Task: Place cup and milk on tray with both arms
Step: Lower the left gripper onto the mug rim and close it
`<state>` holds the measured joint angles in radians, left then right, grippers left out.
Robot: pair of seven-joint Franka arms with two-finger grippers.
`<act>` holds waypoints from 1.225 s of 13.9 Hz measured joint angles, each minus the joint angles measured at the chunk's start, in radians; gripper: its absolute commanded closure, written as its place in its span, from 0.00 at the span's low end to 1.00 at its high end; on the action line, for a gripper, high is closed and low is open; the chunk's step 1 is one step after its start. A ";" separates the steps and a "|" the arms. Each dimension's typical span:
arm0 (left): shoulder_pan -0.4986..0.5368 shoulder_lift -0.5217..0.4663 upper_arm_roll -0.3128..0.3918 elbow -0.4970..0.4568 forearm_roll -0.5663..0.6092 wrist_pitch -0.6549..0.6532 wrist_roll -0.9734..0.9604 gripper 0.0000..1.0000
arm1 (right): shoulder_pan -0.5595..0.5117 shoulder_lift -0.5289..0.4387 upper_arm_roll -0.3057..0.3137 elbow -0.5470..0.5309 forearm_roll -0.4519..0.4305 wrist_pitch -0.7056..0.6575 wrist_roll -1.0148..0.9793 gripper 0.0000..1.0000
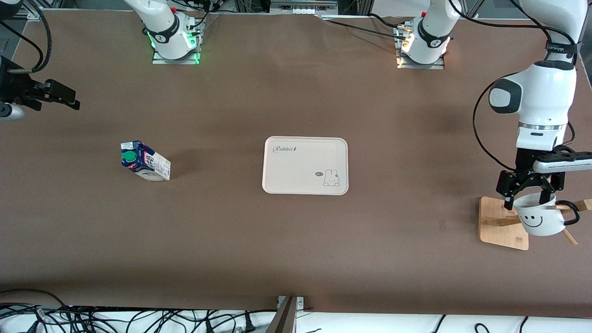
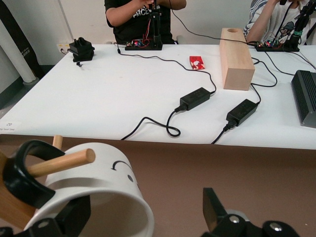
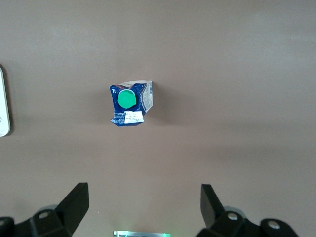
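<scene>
In the front view the tray point(image 1: 305, 165) lies flat at the middle of the frame with nothing on it, its "Rabbit" lettering near its upper corner and the rabbit drawing near its lower one. The milk point(image 1: 145, 161) stands on the brown table point(image 1: 296, 240) at middle left of that frame, toward the right arm's end and well apart from the tray, its green cap tilted toward the camera. At lower right the cup point(image 1: 540, 216) hangs on the pegs of a bamboo rack point(image 1: 503, 224), smiley face outward and black handle threaded on a peg. The left gripper point(image 1: 532, 194) sits right at the cup's rim with its fingers spread wide, straddling the rim; it grips nothing.

The left wrist view adds what the front camera hides: a wooden peg point(image 2: 61, 163) passes through the cup's point(image 2: 98, 192) handle, and one finger point(image 2: 74, 215) stands outside the wall while the other finger reaches into the opening. It also shows a white bench point(image 2: 123, 98) past the table edge, carrying cables, power bricks and a wooden block point(image 2: 236, 59).

The right gripper point(image 1: 55, 97) hangs at the upper left edge of the front frame. The right wrist view looks straight down on the milk point(image 3: 130, 102), showing the fingers point(image 3: 74, 202) wide apart with nothing between them, and a sliver of the tray point(image 3: 4, 103) at the frame's edge.
</scene>
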<state>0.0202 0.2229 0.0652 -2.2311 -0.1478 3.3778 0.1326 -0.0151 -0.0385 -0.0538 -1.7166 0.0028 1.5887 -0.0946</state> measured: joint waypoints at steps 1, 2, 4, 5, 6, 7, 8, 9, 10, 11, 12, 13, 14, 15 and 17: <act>0.003 0.007 0.000 0.000 0.000 0.015 0.000 0.00 | 0.000 0.000 0.000 0.000 0.000 0.000 0.000 0.00; 0.005 0.012 0.000 -0.001 0.000 0.023 0.000 0.00 | 0.000 0.000 0.000 0.000 0.000 0.000 0.000 0.00; 0.006 0.017 0.000 -0.008 0.000 0.028 -0.003 0.00 | 0.000 0.000 0.000 0.000 0.000 0.000 0.000 0.00; 0.007 0.017 0.000 -0.017 0.000 0.033 -0.004 0.00 | 0.000 0.000 0.000 0.000 0.000 0.000 0.000 0.00; 0.007 0.017 0.000 -0.027 0.000 0.041 -0.005 0.00 | 0.000 0.000 0.000 0.000 0.000 0.000 0.000 0.00; 0.007 0.016 0.000 -0.037 0.000 0.052 -0.005 0.00 | 0.000 0.000 0.000 0.000 0.000 0.000 0.000 0.00; 0.007 0.016 0.000 -0.049 0.000 0.069 -0.006 0.00 | 0.000 0.000 0.000 0.000 0.000 0.000 0.000 0.00; 0.007 0.016 0.001 -0.061 0.000 0.085 -0.006 0.00 | 0.000 0.000 0.000 0.000 0.000 0.000 0.000 0.00; 0.007 0.015 0.001 -0.073 0.000 0.100 -0.006 0.00 | 0.000 0.000 0.000 0.000 0.000 0.000 0.000 0.00; 0.007 0.015 0.001 -0.082 0.000 0.112 -0.006 0.00 | 0.000 0.000 0.000 0.000 0.000 0.000 0.000 0.00; 0.007 0.015 0.001 -0.087 0.000 0.118 -0.006 0.00 | 0.000 0.000 0.000 0.000 0.000 -0.001 0.000 0.00; 0.008 0.013 0.001 -0.090 0.000 0.119 -0.006 0.00 | 0.000 0.000 0.000 0.000 0.000 -0.001 0.000 0.00; 0.010 0.011 0.001 -0.091 0.000 0.119 -0.006 0.00 | 0.000 0.000 0.000 0.000 0.000 -0.001 0.000 0.00; 0.014 0.009 0.001 -0.091 0.000 0.119 -0.006 0.02 | 0.000 0.000 0.000 0.000 0.000 -0.001 0.000 0.00; 0.023 0.008 0.001 -0.091 0.000 0.119 -0.006 0.33 | 0.000 0.000 0.000 0.000 0.000 -0.002 0.000 0.00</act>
<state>0.0427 0.2304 0.0665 -2.3224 -0.1478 3.4968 0.1270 -0.0154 -0.0384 -0.0542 -1.7166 0.0028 1.5870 -0.0946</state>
